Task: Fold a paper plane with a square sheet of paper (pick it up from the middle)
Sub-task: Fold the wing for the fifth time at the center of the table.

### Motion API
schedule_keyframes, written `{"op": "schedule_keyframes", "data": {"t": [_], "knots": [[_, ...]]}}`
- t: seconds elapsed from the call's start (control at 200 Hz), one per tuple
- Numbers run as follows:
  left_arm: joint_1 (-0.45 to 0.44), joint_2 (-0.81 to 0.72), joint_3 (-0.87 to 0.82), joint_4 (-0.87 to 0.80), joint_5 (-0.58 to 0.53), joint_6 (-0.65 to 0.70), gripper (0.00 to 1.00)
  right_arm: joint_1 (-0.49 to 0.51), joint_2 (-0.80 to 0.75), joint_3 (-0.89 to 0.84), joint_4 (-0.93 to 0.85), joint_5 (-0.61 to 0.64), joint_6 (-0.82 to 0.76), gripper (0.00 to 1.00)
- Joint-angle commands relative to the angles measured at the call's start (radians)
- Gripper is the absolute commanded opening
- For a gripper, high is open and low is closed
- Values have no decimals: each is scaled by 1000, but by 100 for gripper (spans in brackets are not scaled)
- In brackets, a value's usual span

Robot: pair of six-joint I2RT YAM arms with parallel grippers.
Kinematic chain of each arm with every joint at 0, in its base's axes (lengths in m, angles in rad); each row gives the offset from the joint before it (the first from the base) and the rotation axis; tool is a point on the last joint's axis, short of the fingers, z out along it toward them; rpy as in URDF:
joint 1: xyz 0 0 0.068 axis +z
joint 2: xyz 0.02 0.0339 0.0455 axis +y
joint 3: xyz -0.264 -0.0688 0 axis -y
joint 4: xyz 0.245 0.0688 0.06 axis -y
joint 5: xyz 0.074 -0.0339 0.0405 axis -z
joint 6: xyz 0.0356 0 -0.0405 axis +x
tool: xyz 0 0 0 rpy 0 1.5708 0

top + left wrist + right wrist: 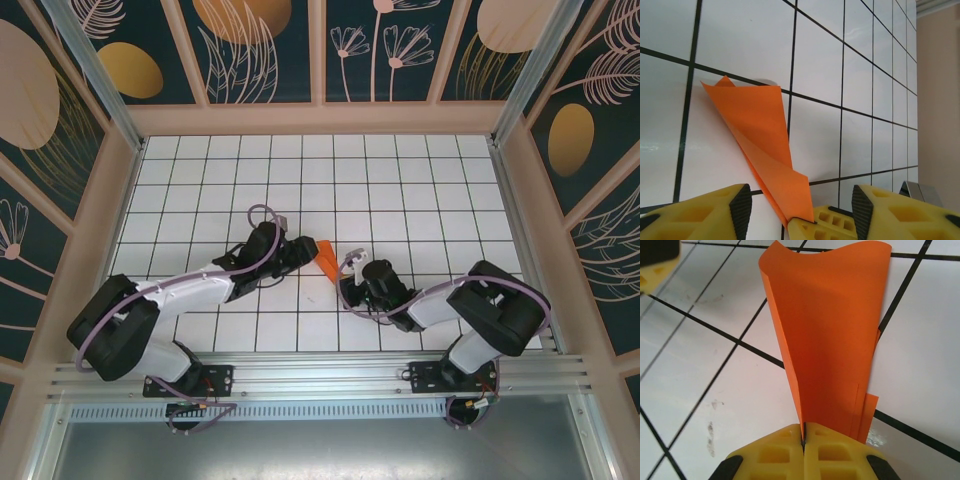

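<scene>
Orange square sheet of paper (327, 257) (765, 140) (835, 340), creased into a narrow wedge, at the middle of the white gridded bench (400, 180), between the two arms; the right end effector (345, 274) (803, 435) is pressed together, pinching the sheet's narrow end, and the paper widens away from it; the left end effector (300, 250) (797, 200) is spread, gripping nothing; the sheet's long axis runs ahead from its gap; it likely needs only a short advance to grip.
</scene>
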Motion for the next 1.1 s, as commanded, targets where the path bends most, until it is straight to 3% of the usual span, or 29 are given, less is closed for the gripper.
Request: {"op": "schedule_keyframes", "data": {"t": [0.0, 0.16, 0.445, 0.861, 1.096], "knots": [[5, 40, -9, 87, 70, 19, 54, -33, 1, -27, 77, -117, 124, 2], [5, 98, -5, 150, 131, 10, 49, -65, 22, -45, 96, -150, 199, 1], [3, 209, 56, 210, 231, 10, 48, -88, 71, -55, 103, -150, 288, 2], [3, 351, 134, 242, 266, 18, 48, -87, 60, -60, 63, -137, 256, 4], [3, 394, 140, 233, 264, 34, 47, -87, 4, -28, -31, -171, 261, 16]]}}
